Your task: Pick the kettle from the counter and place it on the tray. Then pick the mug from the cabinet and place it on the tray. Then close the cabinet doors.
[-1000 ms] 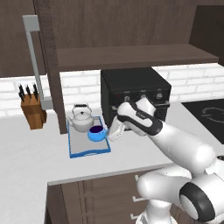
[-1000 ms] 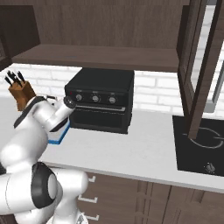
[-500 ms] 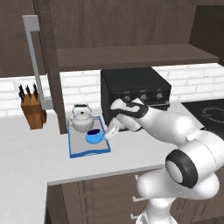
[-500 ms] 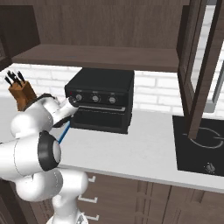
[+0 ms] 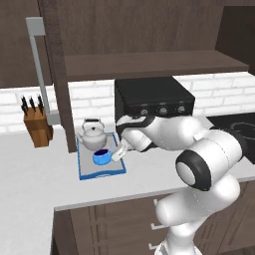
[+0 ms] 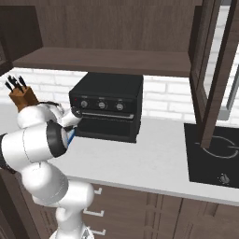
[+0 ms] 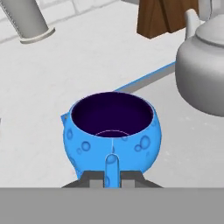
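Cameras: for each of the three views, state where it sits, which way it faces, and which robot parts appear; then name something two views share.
Left base view: behind the arm's left, looking down at the tray, kettle and mug; arm rises lower right.
Right base view: behind the arm's right, facing the black oven; arm lower left.
Hand view: on the hand, facing the mug; gripper tips below.
Shared: knife block.

White arm folded forward and low across its base, elbow raised, wrist bent leftward. Gripper (image 5: 117,152) angled downward, dark fingertips (image 7: 92,178) set close together.
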Tool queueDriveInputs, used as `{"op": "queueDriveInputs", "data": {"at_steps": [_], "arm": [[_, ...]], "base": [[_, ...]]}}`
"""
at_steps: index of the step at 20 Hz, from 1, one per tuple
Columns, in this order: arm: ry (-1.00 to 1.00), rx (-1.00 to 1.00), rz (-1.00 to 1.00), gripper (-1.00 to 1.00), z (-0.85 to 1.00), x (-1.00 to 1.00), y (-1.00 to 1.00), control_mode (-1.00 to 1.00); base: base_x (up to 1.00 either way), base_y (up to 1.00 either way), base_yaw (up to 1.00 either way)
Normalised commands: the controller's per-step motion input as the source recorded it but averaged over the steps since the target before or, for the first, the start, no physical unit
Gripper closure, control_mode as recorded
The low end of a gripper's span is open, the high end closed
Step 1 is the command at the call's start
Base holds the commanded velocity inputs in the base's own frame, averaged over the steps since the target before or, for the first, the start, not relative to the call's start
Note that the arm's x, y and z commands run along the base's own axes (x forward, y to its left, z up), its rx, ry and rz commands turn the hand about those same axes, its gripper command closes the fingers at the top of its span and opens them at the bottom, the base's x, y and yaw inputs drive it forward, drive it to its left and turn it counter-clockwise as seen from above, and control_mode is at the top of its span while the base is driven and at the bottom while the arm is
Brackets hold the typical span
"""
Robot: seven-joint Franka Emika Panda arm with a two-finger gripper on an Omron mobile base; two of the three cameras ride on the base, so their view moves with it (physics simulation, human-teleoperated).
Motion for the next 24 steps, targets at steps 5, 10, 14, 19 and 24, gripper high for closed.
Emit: {"op": "queueDriveInputs", "data": {"at_steps": [5,10,14,19,24], "arm": [[0.00,0.00,0.00,1.00,-0.32,0.42,0.22,-1.00],[0.01,0.00,0.00,1.00,-0.24,0.38,0.11,-1.00],[0.05,0.00,-0.01,1.00,-0.24,0.14,0.01,-1.00],[0.06,0.00,-0.02,-1.00,-0.14,0.03,0.00,-1.00],[0.01,0.00,-0.01,-1.00,0.09,0.00,0.00,-1.00]], "base": [[0.00,0.00,0.00],[0.00,0.00,0.00],[0.00,0.00,0.00],[0.00,0.00,0.00],[0.00,0.00,0.00]]}}
